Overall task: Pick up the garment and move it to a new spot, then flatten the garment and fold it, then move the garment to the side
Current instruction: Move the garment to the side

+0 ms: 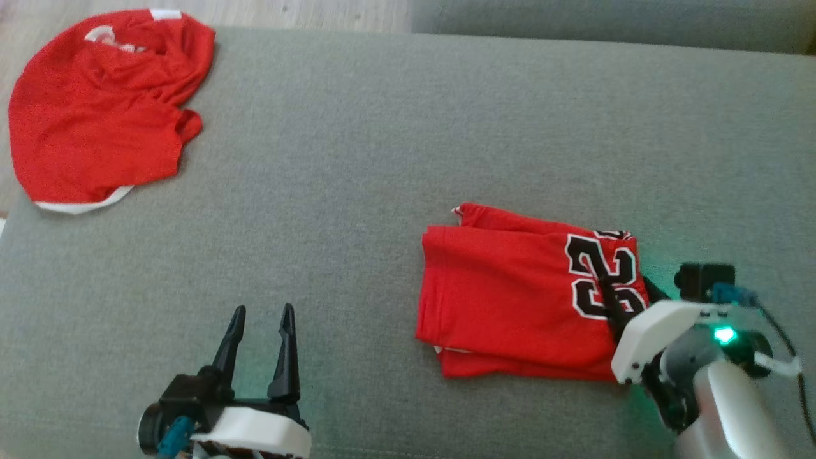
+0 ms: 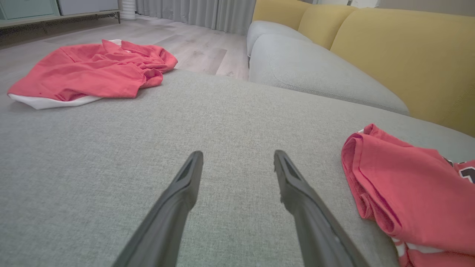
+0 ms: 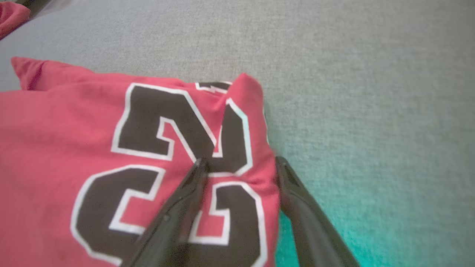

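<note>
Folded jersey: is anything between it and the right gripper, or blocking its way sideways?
Nothing visible. The open right gripper straddles the folded jersey at its numbered edge. Bare grey cushion lies all round it; the crumpled red garment sits apart at the cushion's far left corner.

Grey sofa seat (image 2: 222,111), yellow back cushions (image 2: 389,48), pale wood floor (image 2: 193,52), grey curtains (image 2: 207,15).

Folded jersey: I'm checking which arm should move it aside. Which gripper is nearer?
Right. The right gripper straddles the folded jersey at its numbered edge; the left gripper stands open over the bare cushion, apart, to its left.
</note>
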`<state>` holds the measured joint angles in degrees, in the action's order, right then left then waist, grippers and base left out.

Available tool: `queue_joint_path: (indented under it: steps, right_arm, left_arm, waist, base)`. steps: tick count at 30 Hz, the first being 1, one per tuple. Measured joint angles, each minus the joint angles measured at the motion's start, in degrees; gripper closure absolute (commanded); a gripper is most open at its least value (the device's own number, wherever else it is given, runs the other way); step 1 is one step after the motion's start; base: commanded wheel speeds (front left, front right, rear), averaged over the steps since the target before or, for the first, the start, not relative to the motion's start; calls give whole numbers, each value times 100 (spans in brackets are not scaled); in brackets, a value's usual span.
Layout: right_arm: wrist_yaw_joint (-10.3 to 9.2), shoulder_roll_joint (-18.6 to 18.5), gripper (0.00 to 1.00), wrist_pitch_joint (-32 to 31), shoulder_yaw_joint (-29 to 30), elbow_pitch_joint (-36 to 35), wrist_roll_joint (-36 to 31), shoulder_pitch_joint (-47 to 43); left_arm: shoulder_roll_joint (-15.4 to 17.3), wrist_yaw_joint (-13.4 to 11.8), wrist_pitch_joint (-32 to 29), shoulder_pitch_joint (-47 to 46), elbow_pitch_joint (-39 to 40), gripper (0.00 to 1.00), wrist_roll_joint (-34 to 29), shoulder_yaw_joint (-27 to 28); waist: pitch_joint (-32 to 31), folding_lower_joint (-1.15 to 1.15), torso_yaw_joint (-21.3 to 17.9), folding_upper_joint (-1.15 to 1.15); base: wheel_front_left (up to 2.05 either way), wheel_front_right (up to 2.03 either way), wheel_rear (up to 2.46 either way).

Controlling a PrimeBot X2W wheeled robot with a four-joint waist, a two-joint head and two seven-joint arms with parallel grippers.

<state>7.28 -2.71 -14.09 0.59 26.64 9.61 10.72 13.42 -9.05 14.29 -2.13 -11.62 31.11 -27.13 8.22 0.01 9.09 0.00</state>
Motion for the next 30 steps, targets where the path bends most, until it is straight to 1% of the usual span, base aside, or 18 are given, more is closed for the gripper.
queue_joint_path:
  steps: [1,2,3,4,9,12,14,18,22,27,30]
  right_arm:
    - [0,-8,53,-88,0,-45,5,33]
    - [0,-9,67,-174,-2,-98,45,69]
    - [0,-12,87,-234,-5,-148,78,103]
    - [0,-13,100,-261,-7,-193,103,130]
    - [0,-10,100,-272,2,-407,96,191]
    - [1,-45,100,-227,171,-513,57,497]
    - [1,-143,100,-199,260,-599,30,713]
    - [0,-352,100,-147,444,-757,3,1057]
    - [0,-482,100,-46,559,-808,-10,1328]
    - [0,-521,100,215,615,-760,-2,1677]
    - [0,-521,100,360,628,-625,-2,1823]
  left_arm:
    - [-10,1,0,-9,0,0,-22,1]
    - [-24,3,0,-16,2,0,-48,1]
    - [-41,3,0,-18,1,0,-51,4]
    - [-58,3,0,-20,2,0,-51,12]
    - [-105,49,0,-114,31,0,-168,37]
    - [-104,82,7,-311,81,0,-257,40]
    - [-100,99,13,-398,115,0,-300,40]
    - [-54,98,-11,-574,243,0,-383,30]
    - [109,99,-126,-886,349,0,-535,35]
    - [280,99,-379,-1331,538,0,-766,-44]
    - [290,103,-504,-1527,601,0,-825,-110]
  waist:
    - [47,0,31,0]
    - [91,-1,54,0]
    - [133,0,71,0]
    - [171,0,79,0]
    - [320,-1,-25,0]
    - [444,-1,-245,0]
    - [525,-1,-393,0]
    - [732,-1,-760,0]
    - [1014,0,-1201,0]
    - [1416,0,-1765,0]
    - [1630,0,-2071,0]
  base:
    - [0,0,0]
    - [0,0,0]
    - [0,0,0]
    - [0,0,0]
    - [0,0,0]
    - [0,0,0]
    - [0,0,0]
    - [0,0,0]
    - [0,0,0]
    - [0,0,0]
    - [0,0,0]
